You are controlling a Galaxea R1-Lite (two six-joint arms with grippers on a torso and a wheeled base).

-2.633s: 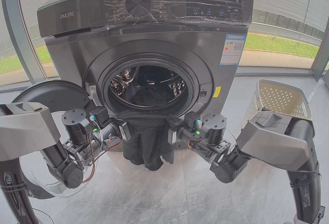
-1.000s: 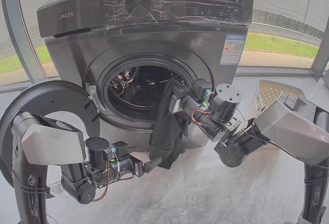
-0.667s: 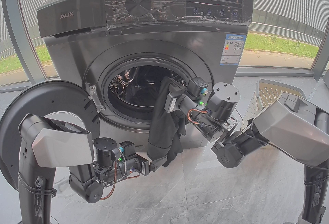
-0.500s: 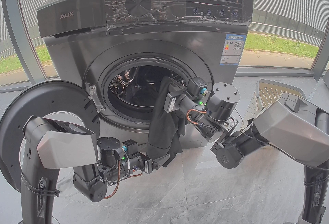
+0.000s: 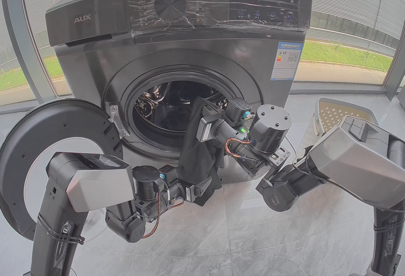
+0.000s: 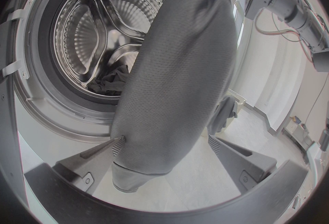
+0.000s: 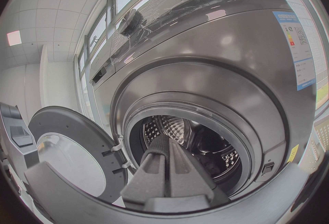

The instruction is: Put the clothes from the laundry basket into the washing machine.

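While the right hand (image 5: 201,109) is clamped shut on the top fold of the dark garment (image 5: 197,150), just in front of the drum (image 5: 168,108) at the centre of the head view, nearly all of the cloth hangs outside the washing machine (image 5: 177,53). It falls past the lower rim of the opening towards the floor (image 5: 219,226). The left hand (image 5: 206,186) sits low, below the centre of that view, spread wide with nothing in it. In the left wrist view its fingers (image 6: 99,151) stand either side of the garment's lower end.

The main risk, as I judge it, is a release too soon. With so little fabric past the rim, the weight of the hanging part would likely pull the whole piece out onto the floor. A close by the left hand could pinch only the hem's edge, or miss the cloth altogether. Lifting the tail in could also knock the two hands together at the opening, since they are near each other. Loose cloth left over the rim would foul the open door (image 5: 50,133) at the left. The laundry basket (image 5: 344,118) stands at the right, and some dark clothes (image 6: 108,82) lie in the drum.
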